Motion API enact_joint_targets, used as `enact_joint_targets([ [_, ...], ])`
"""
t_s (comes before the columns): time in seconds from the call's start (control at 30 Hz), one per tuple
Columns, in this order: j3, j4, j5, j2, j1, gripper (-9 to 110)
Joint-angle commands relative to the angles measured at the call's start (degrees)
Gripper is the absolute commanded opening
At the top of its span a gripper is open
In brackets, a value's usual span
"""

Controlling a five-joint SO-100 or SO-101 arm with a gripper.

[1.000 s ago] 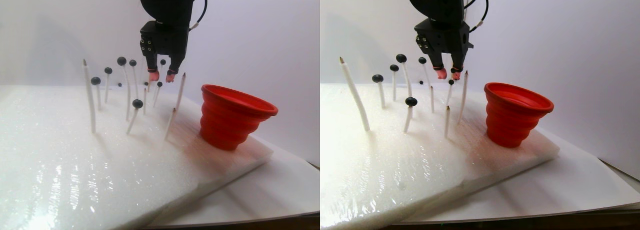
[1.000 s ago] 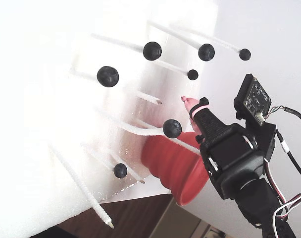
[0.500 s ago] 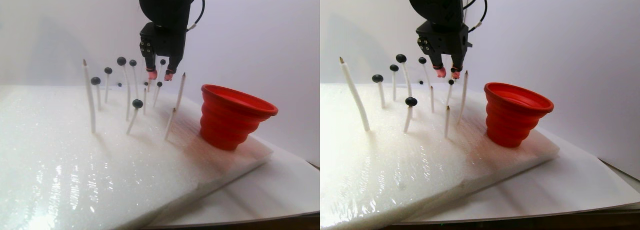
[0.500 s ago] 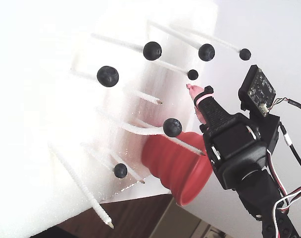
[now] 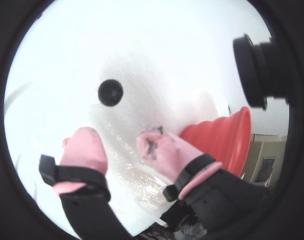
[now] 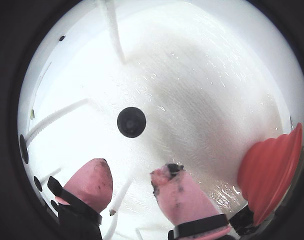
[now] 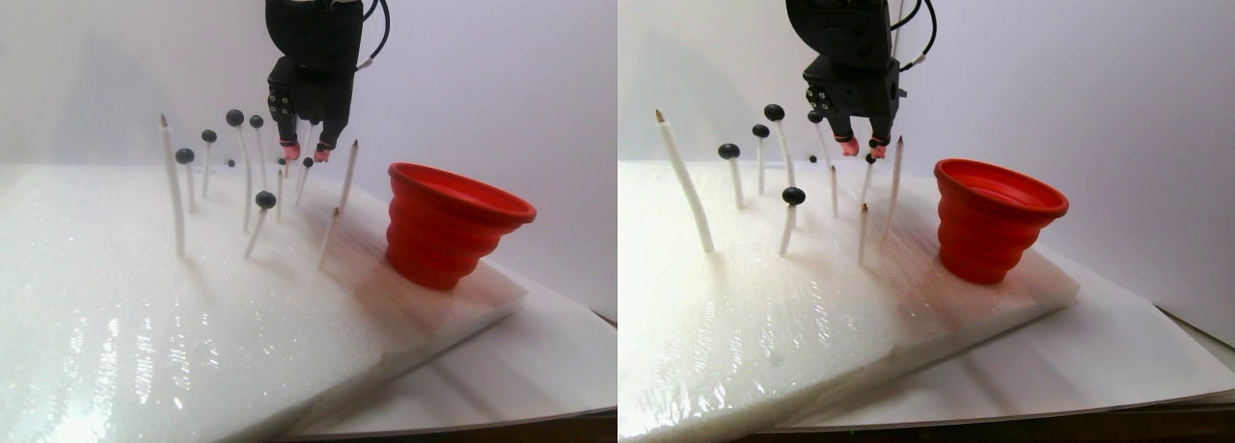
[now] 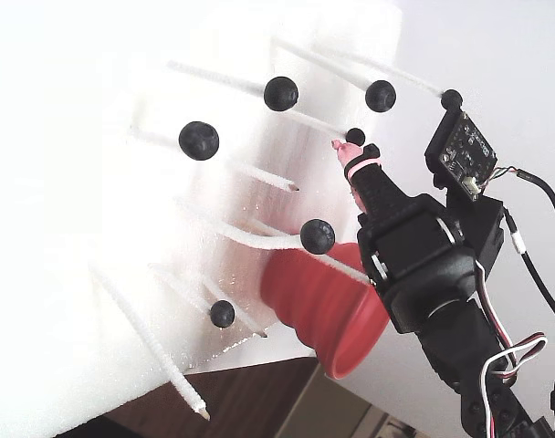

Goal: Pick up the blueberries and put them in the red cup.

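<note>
Several blueberries sit on thin white sticks stuck in a white foam block (image 7: 193, 308). My gripper (image 7: 305, 153) hangs open over the back sticks, with nothing between its pink fingertips. One blueberry (image 5: 110, 92) lies just ahead of the gripper (image 5: 117, 137) in a wrist view. The same blueberry (image 6: 131, 122) shows above the open gripper (image 6: 132, 170) in the other wrist view. In the fixed view a pink fingertip (image 8: 340, 146) almost touches a small blueberry (image 8: 355, 137). The red cup (image 7: 449, 226) stands on the foam to the right; it also shows in the fixed view (image 8: 319, 301).
Bare pointed sticks (image 7: 172, 187) rise from the foam on the left, and others (image 7: 348, 178) stand close to the gripper's right. More berries (image 8: 198, 140) sit on sticks around it. A white sheet (image 7: 502, 375) lies under the foam, near the table edge.
The gripper, still open, has moved farther back and slightly lower among the sticks. In the fixed view its pink tip has closed in on the small berry.
</note>
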Motion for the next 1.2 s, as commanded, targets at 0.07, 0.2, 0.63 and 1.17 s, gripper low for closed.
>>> enact_joint_targets([
  [0.07, -5.2, -2.5, 0.5, 0.2, 1.0, 17],
  [0.2, -6.2, -3.0, 0.7, -0.7, 0.8, 17],
  [0.63, -10.2, -4.0, 0.5, -4.7, 1.2, 17],
  [1.17, -11.4, -6.7, 0.6, -7.4, 1.4, 16],
])
